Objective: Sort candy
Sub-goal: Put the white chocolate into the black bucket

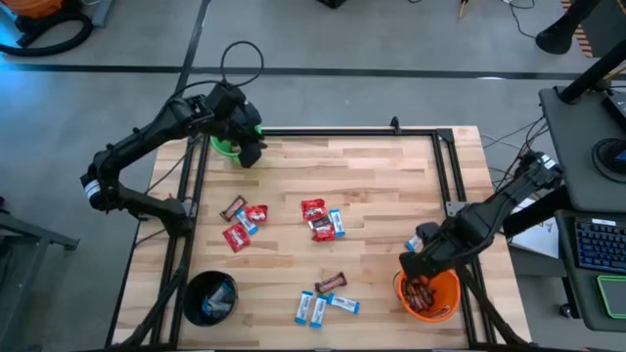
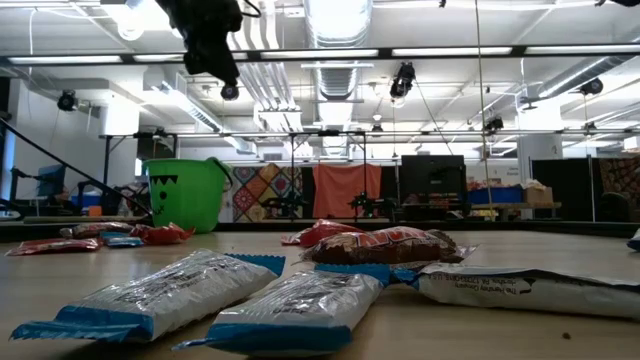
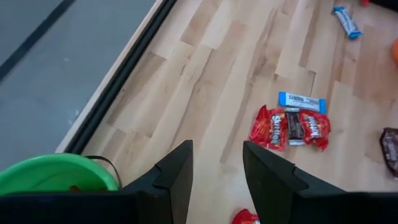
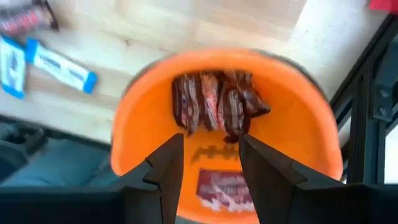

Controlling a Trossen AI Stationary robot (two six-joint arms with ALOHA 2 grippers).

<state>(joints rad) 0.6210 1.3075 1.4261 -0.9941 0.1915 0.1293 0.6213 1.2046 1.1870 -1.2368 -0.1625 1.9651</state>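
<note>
Left arm reaches along the far-left edge of the surface [image 1: 391, 196], elbow bent out over the floor. Left gripper [image 1: 250, 152] hangs above the far-left corner, just beside the green bucket [image 1: 225, 147], fingers [image 3: 177, 177] narrowly apart, nothing between them. In the low view it sits high, well above that bucket.

Right arm comes in from the right side, forearm angled down toward the near-right corner. Right gripper [image 1: 416, 266] is directly over the orange bucket [image 1: 445, 298], jaws narrowly apart and empty, pointing down into it.

Candy:
- Dark brown bars [image 4: 214, 102] piled inside the orange bucket.
- Red packets [image 1: 237, 235] with blue-and-white ones in a cluster mid-left.
- Second cluster [image 1: 321, 219] at centre: red, brown, blue-and-white, touching each other.
- Blue-and-white packets [image 1: 313, 308] near the front edge, one brown bar [image 1: 331, 284] just beside them.
- Black bucket [image 1: 210, 298] at the near-left corner holds some blue-and-white packets.
</note>
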